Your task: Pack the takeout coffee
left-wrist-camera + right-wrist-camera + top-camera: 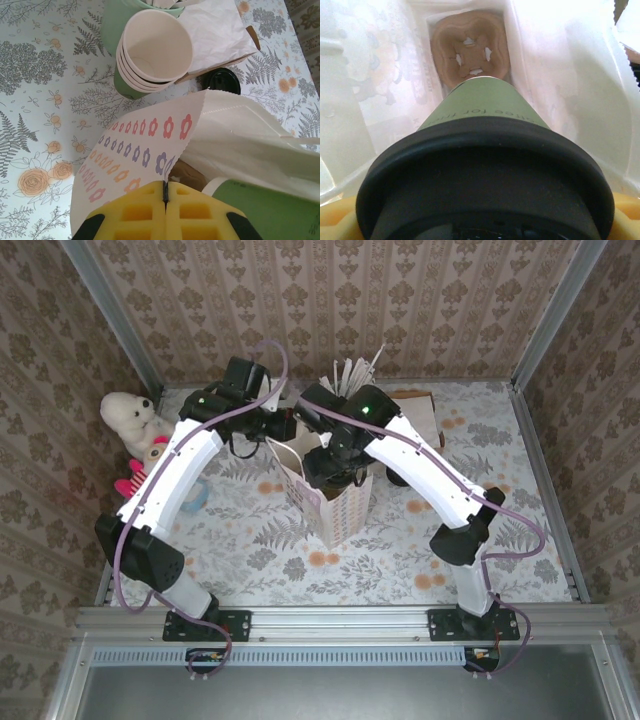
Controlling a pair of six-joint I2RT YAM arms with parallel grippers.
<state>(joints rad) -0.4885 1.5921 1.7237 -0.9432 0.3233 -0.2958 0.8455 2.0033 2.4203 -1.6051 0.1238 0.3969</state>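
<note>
On the table [480,540] stood the white paper bag [340,512], its rim pinched by the left jaws, pressed together on it. Inside its mouth hung the takeout coffee [482,107], apparently not yet on the bottom, the right jaws clamped wide around its black lid [485,170]. The cup looked light and crushable, so the stiff lid rim seemed the safer hold.

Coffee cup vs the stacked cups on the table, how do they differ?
The coffee cup is green with a black lid; the stacked cups are cream inside and open-topped. The coffee cup is single, held by the right gripper inside the paper bag; the stacked cups are nested, standing on the table outside it. Both are tapered cups.
</note>
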